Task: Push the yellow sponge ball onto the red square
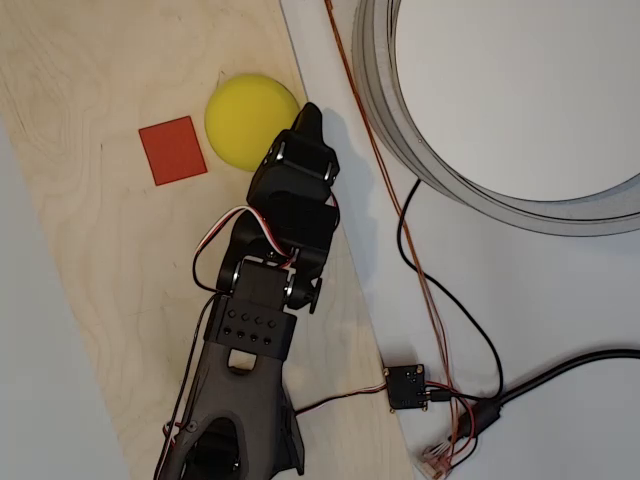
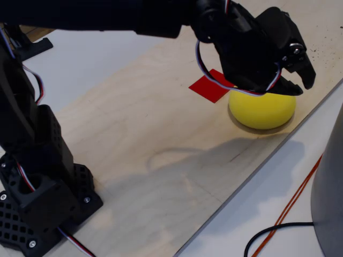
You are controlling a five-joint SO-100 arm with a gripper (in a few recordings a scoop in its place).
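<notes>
The yellow sponge ball (image 1: 244,118) sits on the wooden surface (image 1: 90,260), just beside the red square (image 1: 172,150) at its 2 o'clock in the overhead view. The black tool (image 2: 300,80) hangs over the ball's 4 o'clock edge, and whether its jaws are apart I cannot tell.

yellow sponge ball (image 2: 262,110) on wooden board (image 2: 139,134), right of centre | red square (image 2: 210,87) flat, just far-left of ball, partly hidden by arm | black gripper (image 2: 300,80) above ball's top, whether jaws are apart cannot be told, touching cannot be told | arm base (image 2: 40,198) near left
</notes>
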